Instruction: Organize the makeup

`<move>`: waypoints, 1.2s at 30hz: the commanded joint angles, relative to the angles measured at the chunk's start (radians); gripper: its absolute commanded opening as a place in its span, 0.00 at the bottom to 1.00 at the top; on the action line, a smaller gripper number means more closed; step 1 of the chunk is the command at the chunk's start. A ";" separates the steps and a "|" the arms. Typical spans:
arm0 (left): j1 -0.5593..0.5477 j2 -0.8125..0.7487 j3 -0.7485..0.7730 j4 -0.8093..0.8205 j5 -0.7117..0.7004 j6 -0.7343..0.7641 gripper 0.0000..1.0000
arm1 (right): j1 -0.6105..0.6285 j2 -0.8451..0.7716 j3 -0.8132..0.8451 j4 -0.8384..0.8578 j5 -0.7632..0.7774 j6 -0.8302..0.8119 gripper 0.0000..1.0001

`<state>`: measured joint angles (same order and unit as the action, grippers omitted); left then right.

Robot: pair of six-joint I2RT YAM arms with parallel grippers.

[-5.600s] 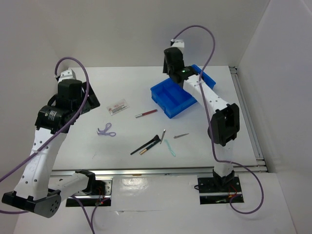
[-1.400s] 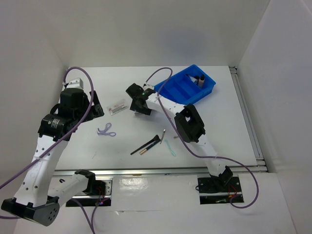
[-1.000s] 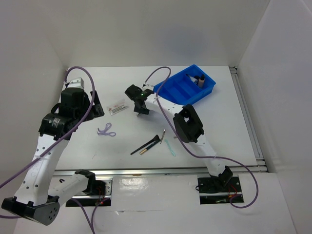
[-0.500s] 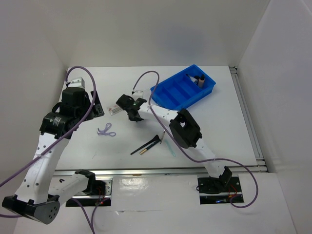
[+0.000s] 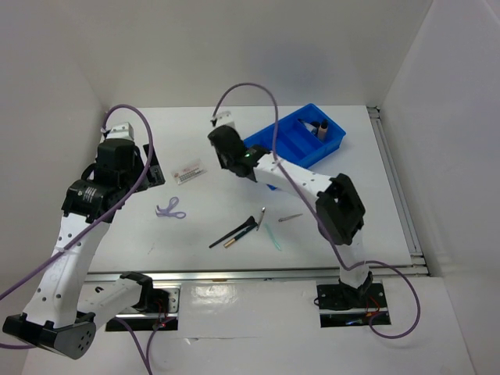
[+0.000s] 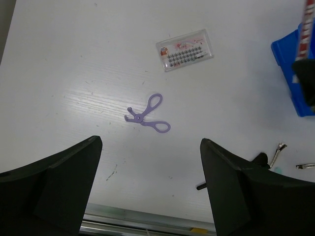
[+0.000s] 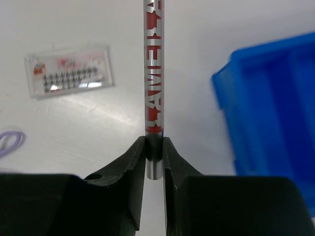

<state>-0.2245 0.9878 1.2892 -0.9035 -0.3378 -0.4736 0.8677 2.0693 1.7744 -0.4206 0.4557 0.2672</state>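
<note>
Clamping the red pencil (image 7: 153, 73) by its silver end in the right gripper (image 7: 154, 147), aloft beside the blue tray (image 7: 275, 98), likely for binning. Holding the left gripper (image 6: 150, 141) agape over the lilac scissors (image 6: 147, 115), apparently next.

White arms (image 5: 64, 248), black joints (image 5: 344, 209), purple cables (image 5: 250, 84), black fingers (image 6: 54, 191)

The right fingers (image 7: 132, 160) have lifted the red pencil (image 7: 153, 88) toward the tray (image 7: 261, 113).
</note>
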 commanded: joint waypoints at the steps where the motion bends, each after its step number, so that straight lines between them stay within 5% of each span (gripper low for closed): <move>1: 0.005 -0.003 0.038 0.009 -0.020 0.004 0.95 | -0.084 -0.130 -0.073 0.173 -0.009 -0.215 0.13; 27: 0.005 0.006 0.035 0.044 0.085 -0.005 0.95 | -0.308 -0.090 -0.246 0.172 -0.153 -0.333 0.12; 30: 0.005 0.006 0.035 0.044 0.085 -0.005 0.95 | -0.317 -0.090 -0.270 0.172 -0.153 -0.333 0.15; 36: 0.005 0.006 0.035 0.044 0.085 -0.005 0.95 | -0.317 -0.110 -0.259 0.154 -0.132 -0.306 0.44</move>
<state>-0.2245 0.9977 1.3041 -0.8959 -0.2630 -0.4774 0.5533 1.9862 1.5082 -0.2840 0.3080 -0.0448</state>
